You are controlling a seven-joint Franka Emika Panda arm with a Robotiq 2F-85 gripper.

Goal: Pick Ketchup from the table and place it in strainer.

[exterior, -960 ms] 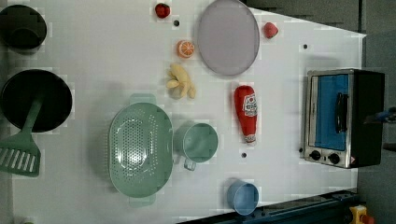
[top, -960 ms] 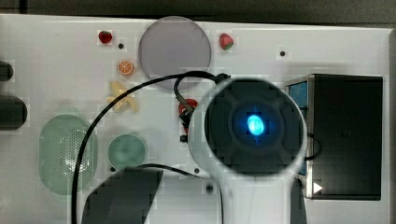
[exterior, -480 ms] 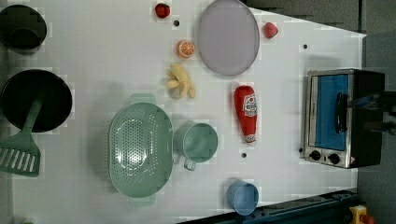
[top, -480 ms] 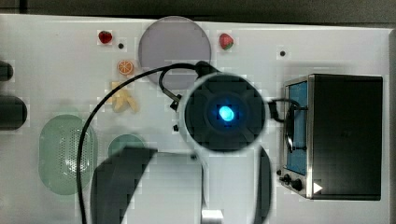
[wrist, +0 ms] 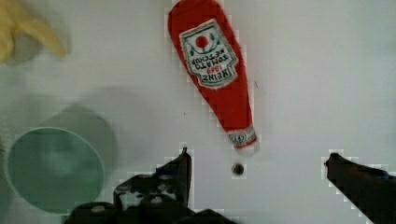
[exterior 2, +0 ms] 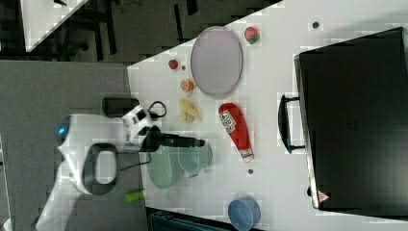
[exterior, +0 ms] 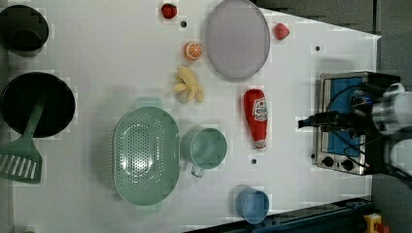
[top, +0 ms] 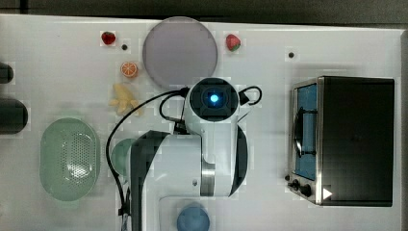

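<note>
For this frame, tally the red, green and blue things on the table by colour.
Red: 3, ketchup, strawberries
Green: 3, strainer, cup, spatula
Blue: 1, cup
Total: 7

In the left view, bare table (exterior: 291,121) lies to the right of the ketchup (exterior: 257,118), up to the toaster oven (exterior: 342,121). On its left the green cup (exterior: 207,147) stands near, close to the strainer (exterior: 145,156). Bananas (exterior: 188,86) and the grey plate (exterior: 237,39) crowd the upper centre; the strainer's inside is free.
</note>
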